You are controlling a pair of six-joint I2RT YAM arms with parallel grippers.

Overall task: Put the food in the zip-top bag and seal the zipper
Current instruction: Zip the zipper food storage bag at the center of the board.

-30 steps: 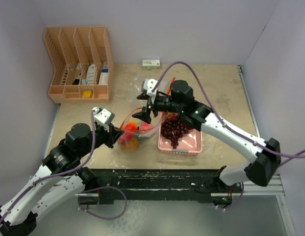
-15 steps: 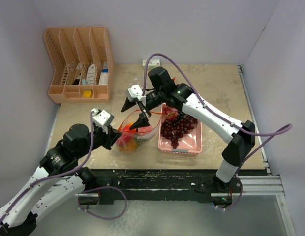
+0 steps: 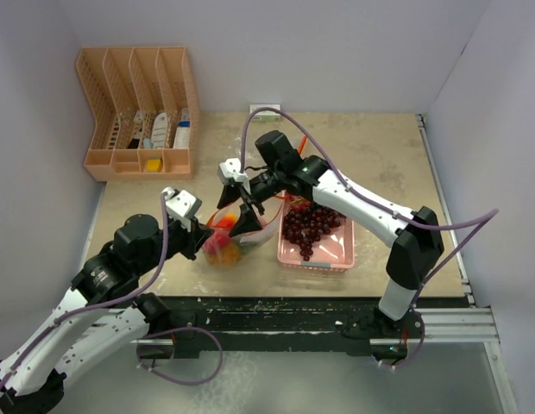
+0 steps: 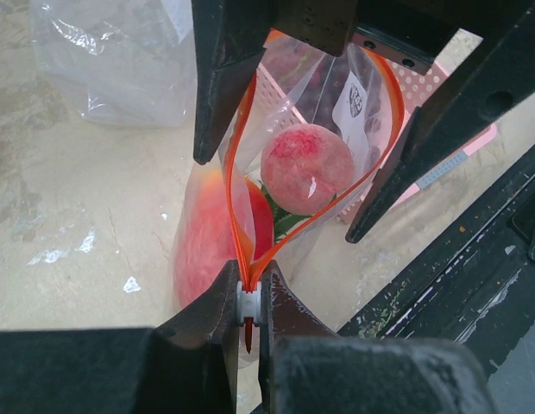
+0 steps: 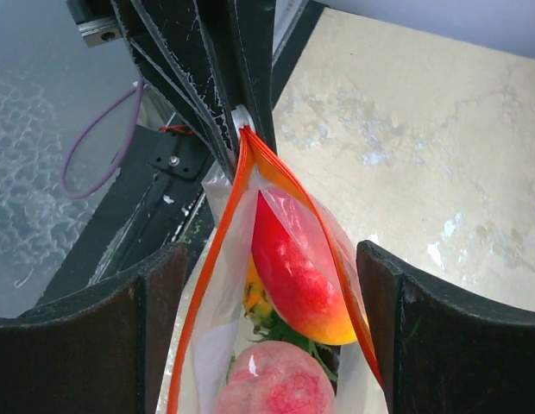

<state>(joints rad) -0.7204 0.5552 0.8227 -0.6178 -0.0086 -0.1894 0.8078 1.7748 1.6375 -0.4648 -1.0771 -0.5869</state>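
The clear zip-top bag (image 3: 226, 243) with an orange zipper track stands with its mouth open. My left gripper (image 3: 201, 235) is shut on the bag's white slider (image 4: 248, 304) at the near end of the track. My right gripper (image 3: 236, 210) is open, with one finger (image 5: 86, 345) on each side of the bag's mouth. Inside lie a pink peach (image 4: 306, 168), a red and orange piece (image 5: 298, 267), and an orange pineapple with green leaves (image 5: 257, 302). Dark purple grapes (image 3: 309, 226) lie in the pink tray (image 3: 339, 255) to the right.
An orange slotted organizer (image 3: 138, 112) stands at the back left. A small box (image 3: 265, 111) lies at the back wall. Another crumpled clear bag (image 4: 112, 60) lies beyond the zip-top bag. The table's dark front rail (image 3: 276, 306) is in front of the left gripper.
My right gripper came down astride the bag's mouth. My left gripper kept its hold on the slider.
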